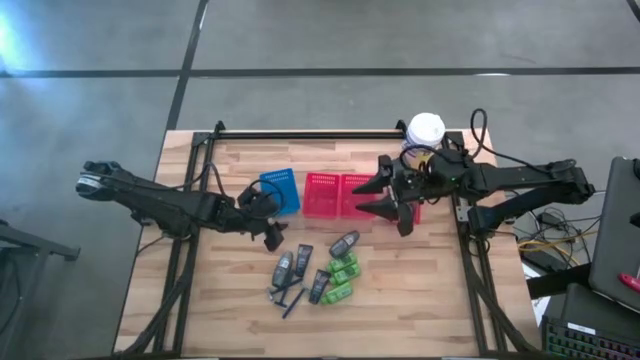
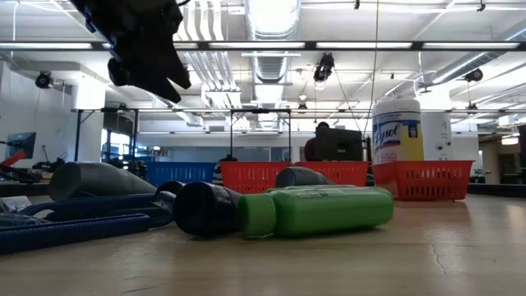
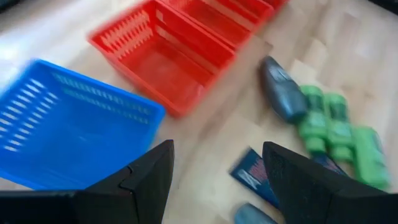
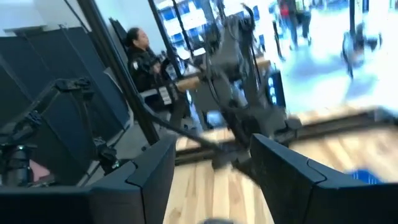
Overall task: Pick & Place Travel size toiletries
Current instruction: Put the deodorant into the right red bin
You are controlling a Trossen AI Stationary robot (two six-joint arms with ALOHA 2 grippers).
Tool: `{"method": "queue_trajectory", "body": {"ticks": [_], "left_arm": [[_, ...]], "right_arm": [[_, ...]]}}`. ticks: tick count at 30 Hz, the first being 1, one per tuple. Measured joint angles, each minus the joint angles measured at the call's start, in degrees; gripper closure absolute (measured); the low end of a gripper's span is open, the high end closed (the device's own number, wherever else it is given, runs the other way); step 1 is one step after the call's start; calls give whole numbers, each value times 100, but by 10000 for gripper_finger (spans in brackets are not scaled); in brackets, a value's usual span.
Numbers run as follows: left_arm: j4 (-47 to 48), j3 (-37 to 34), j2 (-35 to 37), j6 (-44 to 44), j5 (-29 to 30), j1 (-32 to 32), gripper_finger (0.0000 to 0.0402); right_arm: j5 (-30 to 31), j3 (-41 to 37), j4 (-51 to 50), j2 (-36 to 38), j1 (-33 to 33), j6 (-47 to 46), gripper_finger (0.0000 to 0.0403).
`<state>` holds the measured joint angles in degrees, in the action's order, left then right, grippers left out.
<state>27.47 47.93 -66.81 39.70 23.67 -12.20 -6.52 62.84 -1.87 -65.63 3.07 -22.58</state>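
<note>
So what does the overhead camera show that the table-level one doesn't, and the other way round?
Only the high view shows both arms whole, the left gripper near the blue basket, and the right gripper over the red baskets. Only the low view shows the canister's label and the room behind. Both show the green bottles, the grey tubes and the baskets.

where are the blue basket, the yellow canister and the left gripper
blue basket [image 1: 283,190]: high view, on its mesh floor.
yellow canister [image 2: 398,131]: low view, on its printed label.
left gripper [image 3: 214,180]: left wrist view, open, midway between its fingertips.
</note>
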Motion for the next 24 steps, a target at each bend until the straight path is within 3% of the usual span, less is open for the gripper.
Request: {"method": "queue_trajectory", "body": {"ticks": [5,9,14,24], "left_arm": [[85,-98,-47,-15,-815,-7,151],[371,-254,-166,210,-1031,-34,151],[511,-269,-315,1327,-1628,-115,152],[1212,271,-840,2493,-1506,-759,152]], "right_arm": [[28,65,-1563,-25,-14,-766,198],[42,34,-2284,-72,-7,-1301,193],[48,34,-2493,-154,-5,-1557,191],[67,32,-2548,-238,-5,-1760,193]]}}
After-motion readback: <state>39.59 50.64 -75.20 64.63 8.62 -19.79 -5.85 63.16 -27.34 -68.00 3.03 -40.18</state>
